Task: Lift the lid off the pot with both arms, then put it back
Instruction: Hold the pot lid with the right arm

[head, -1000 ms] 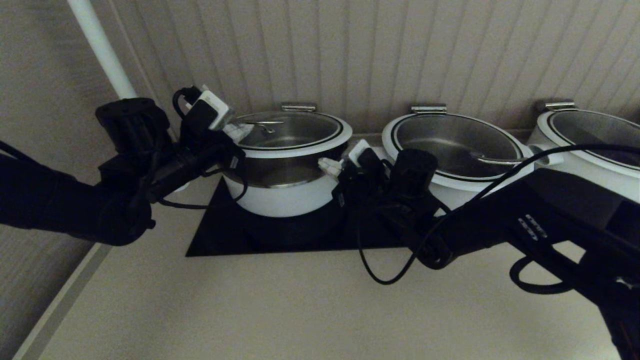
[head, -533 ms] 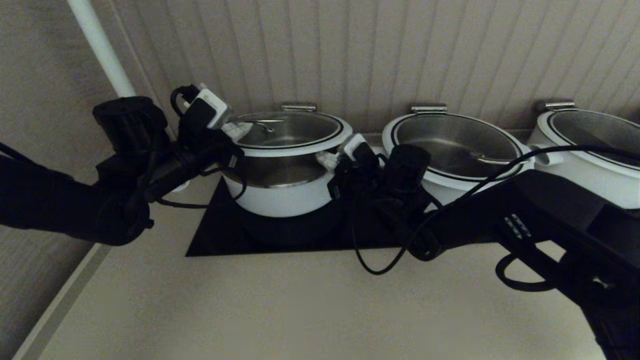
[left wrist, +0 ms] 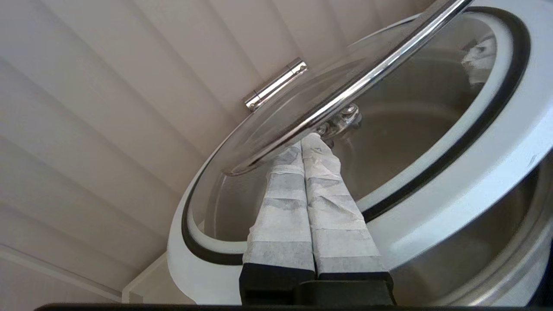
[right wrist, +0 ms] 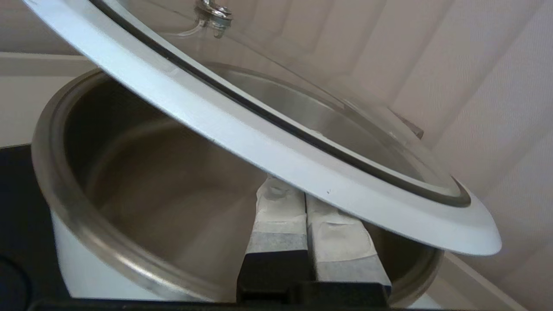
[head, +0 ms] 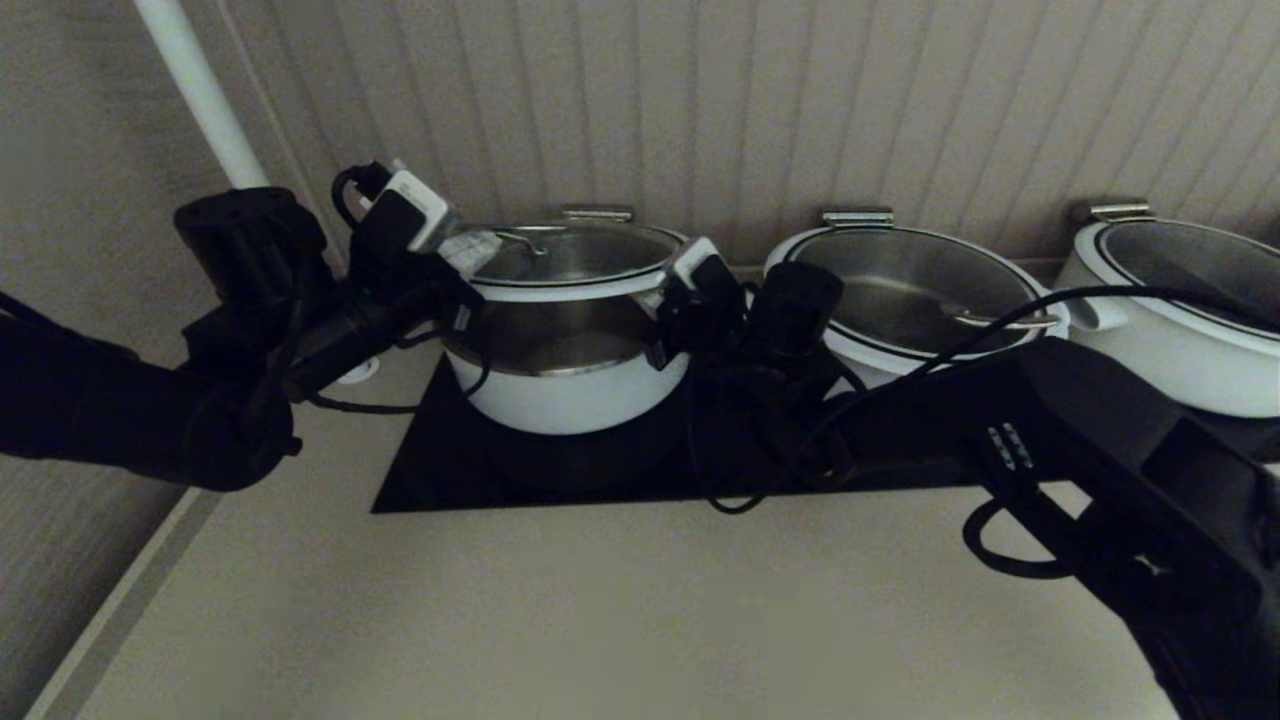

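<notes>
The lid (head: 575, 258), clear glass with a white rim, hangs tilted a little above the white pot (head: 565, 395), which stands on a black mat. My left gripper (head: 478, 250) reaches over the lid's left edge. Its pale fingers (left wrist: 322, 203) are pressed together, with the tips (left wrist: 304, 144) tucked under the steel loop handle (left wrist: 345, 91). My right gripper (head: 668, 288) is at the pot's right side, shut, with its fingers (right wrist: 276, 216) beneath the lid's white rim (right wrist: 268, 144) and over the pot's steel-lined mouth (right wrist: 129, 181).
Two wider white pots (head: 905, 290) (head: 1180, 300) with glass lids stand to the right along the ribbed wall. The black mat (head: 450, 470) lies under the pot. A white pole (head: 200, 90) rises at the back left. The right arm's cables (head: 1000, 540) hang over the counter.
Both grippers have risen and the lid has come up off the pot. The right gripper moved left and up under the rim.
</notes>
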Controlling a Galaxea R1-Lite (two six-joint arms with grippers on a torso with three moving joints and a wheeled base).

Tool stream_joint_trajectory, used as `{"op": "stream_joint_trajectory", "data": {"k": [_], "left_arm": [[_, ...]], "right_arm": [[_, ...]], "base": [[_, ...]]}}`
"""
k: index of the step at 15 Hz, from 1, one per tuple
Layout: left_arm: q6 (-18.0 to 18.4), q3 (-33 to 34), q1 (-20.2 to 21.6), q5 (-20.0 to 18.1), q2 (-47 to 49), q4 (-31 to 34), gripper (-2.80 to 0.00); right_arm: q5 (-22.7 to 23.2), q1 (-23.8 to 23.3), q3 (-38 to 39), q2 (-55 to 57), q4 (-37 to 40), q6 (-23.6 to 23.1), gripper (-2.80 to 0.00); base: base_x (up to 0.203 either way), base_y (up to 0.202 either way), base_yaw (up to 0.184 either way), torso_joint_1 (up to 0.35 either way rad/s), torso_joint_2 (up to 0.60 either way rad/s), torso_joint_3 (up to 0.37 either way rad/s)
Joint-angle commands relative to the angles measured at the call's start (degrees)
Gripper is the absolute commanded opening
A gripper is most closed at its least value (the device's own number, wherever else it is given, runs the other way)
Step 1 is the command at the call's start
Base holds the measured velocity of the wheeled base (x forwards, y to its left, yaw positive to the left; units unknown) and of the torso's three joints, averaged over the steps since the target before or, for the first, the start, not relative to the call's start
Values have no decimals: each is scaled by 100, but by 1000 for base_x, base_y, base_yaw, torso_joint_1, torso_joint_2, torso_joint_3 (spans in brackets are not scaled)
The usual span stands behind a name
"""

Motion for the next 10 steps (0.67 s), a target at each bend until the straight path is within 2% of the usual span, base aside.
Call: {"op": "stream_joint_trajectory", "data": {"k": [1,5,10], "left_arm": [[15,65,-1,-10,-59,-16,-280],[15,385,-1,-15,-287,-16,-280],[9,451,66,0,-538,19,-280]], "right_arm": [[0,0,-59,17,-57,-15,-280],[-42,-3,-59,-2,-69,-15,-280],[-52,-3,-59,7,-71,-24,-280]], "base": [[0,0,0,0,0,0],[0,0,0,0,0,0],[0,0,0,0,0,0]]}}
